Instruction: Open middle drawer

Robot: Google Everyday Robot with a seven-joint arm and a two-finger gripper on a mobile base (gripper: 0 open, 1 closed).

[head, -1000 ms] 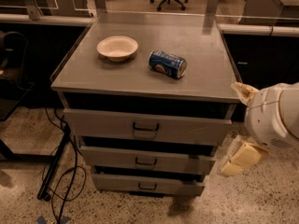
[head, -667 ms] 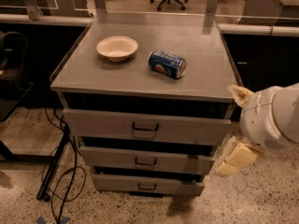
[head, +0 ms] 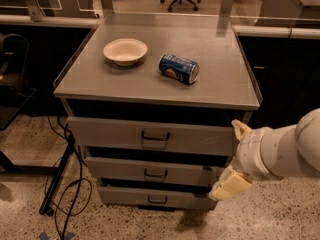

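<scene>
The grey cabinet has three stacked drawers. The middle drawer (head: 120,169) has a medium-height grey front and a small black loop handle (head: 156,173). It sits between the top drawer (head: 110,131) and the bottom drawer (head: 125,196). My gripper (head: 231,159) is at the cabinet's right front corner, level with the middle drawer's right end. Its two cream fingers (head: 229,185) are spread apart and hold nothing. The white arm reaches in from the right edge.
A white bowl (head: 125,50) and a blue soda can (head: 179,68) lying on its side rest on the cabinet top (head: 150,86). Black cables and a stand (head: 62,179) are on the floor at the left. Office chairs stand far behind.
My arm and gripper have moved a little to the left, closer to the right ends of the drawer fronts. The drawers, bowl and can have not moved.
</scene>
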